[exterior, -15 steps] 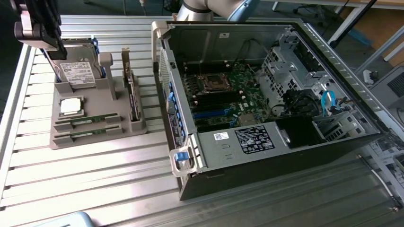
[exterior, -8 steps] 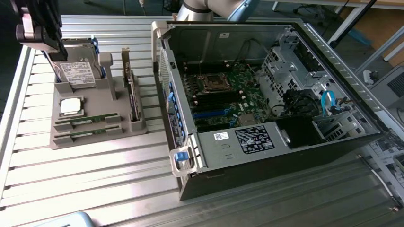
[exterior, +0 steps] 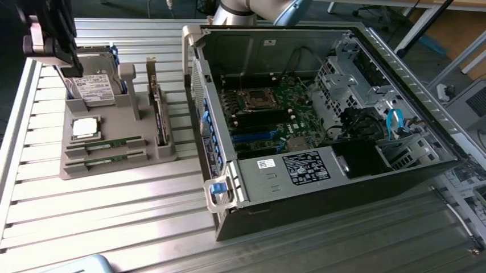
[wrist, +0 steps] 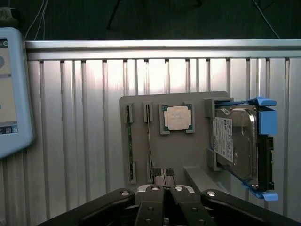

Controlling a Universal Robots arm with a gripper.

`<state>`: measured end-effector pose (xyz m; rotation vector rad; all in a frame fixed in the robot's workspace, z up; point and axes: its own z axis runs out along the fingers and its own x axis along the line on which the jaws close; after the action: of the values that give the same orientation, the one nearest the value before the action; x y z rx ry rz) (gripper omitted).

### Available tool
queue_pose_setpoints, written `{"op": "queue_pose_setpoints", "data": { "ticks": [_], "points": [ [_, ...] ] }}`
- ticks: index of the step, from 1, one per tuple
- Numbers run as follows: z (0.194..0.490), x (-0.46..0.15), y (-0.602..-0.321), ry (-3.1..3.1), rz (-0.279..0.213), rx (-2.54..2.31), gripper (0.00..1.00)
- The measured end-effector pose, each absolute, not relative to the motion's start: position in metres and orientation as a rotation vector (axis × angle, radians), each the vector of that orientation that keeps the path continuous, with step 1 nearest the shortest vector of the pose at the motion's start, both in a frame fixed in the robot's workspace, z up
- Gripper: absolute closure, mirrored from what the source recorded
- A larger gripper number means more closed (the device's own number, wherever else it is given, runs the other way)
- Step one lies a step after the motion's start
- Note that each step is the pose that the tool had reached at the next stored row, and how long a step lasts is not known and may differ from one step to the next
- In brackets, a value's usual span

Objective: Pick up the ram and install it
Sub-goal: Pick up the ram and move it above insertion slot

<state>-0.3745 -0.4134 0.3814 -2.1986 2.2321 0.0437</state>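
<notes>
My end effector (wrist: pixel 162 174) is clenched, on nothing as far as I can tell, hovering over the grey tray (wrist: pixel 178 150) on the bench (wrist: pixel 84 117). Two ram sticks (wrist: pixel 129 141) lie slotted in that tray, beside the CPU (wrist: pixel 177 117)

The table (exterior: pixel 114 205) is formed of ribbed, brushed metal. The holder (wrist: pixel 178 150) is moulded in matt grey plastic. The hard drive (wrist: pixel 240 141) is faced in glossy metal and framed in smooth blue plastic. The ram (exterior: pixel 104 145) is made of green circuit board.
</notes>
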Motion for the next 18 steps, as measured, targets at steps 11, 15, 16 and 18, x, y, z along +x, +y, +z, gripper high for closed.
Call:
{"op": "queue_pose_setpoints", "data": {
  "ticks": [11, 15, 16, 18],
  "points": [
    [0.375, -0.374, -0.413, 2.232, 0.044, -2.199, 0.89],
    [0.372, -0.374, -0.413, 2.232, 0.044, -2.199, 0.89],
    [0.371, -0.374, -0.413, 2.232, 0.044, -2.199, 0.89],
    [0.369, -0.375, -0.413, 2.232, 0.044, -2.199, 0.89]
  ]
}}
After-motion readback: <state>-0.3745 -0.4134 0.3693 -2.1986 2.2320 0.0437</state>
